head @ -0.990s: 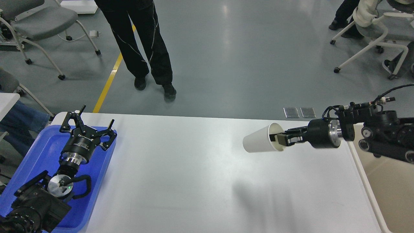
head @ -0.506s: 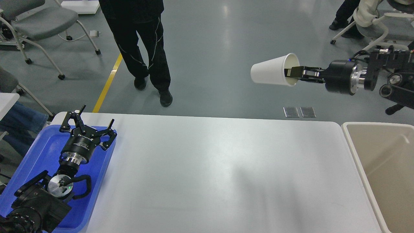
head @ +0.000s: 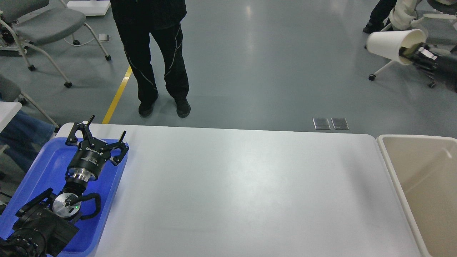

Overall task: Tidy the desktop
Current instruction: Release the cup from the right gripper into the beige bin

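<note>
The desktop (head: 235, 185), white, matte, with rounded corners, fills the lower middle of my view. At its left edge sits a blue tray (head: 46, 160); my left gripper (head: 96, 137) hangs over it, fingers spread, holding nothing. Off the desktop's right edge stands a beige bin (head: 425, 178), cut off by the frame. High above that bin, my right gripper (head: 410, 51) pinches the white paper cup (head: 391, 44) by its rim; the arm is mostly out of frame.

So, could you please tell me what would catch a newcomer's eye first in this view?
Most striking is the white paper cup held on its side high at the upper right, the right gripper reaching into its mouth. Below it, a beige bin sits beside the desktop. At far left, the left gripper is spread open over a blue tray.
</note>
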Robot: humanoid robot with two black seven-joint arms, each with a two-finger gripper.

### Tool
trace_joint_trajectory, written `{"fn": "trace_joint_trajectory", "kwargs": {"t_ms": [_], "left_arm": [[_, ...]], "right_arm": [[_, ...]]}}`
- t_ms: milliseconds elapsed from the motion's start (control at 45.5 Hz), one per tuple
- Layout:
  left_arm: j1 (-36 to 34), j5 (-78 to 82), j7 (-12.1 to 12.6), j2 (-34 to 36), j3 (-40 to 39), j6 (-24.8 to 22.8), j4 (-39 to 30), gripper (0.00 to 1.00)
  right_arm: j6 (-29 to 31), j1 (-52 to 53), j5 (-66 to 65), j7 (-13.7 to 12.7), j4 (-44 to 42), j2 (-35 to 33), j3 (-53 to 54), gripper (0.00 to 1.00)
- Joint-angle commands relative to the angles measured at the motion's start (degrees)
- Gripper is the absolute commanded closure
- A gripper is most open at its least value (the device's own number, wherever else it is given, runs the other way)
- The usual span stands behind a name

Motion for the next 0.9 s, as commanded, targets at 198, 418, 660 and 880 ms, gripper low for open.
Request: {"fn": "trace_joint_trajectory", "kwargs": {"t_ms": [198,418,660,880], "left_arm": [[0.0,0.0,0.0,0.0,0.0,0.0,0.0,0.00],[0.0,0.0,-0.1,0.0,0.0,0.0,0.0,0.00],[0.0,0.0,0.0,0.1,0.0,0.0,0.0,0.00],[0.0,0.0,-0.1,0.0,0.0,0.0,0.0,0.00]], "right_arm": [[0.1,-13.4,5.4,-10.1,-22.3,0.6,3.6,1.00],[-0.2,-20.0,5.4,-12.6,-27.1,2.7,6.0,1.00],[-2.6,-29.5,5.4,-12.8,-30.1,8.1,10.3,1.00],[-4.2,-36.9,5.4,-12.9,-30.2,13.9,13.2,1.00]]}}
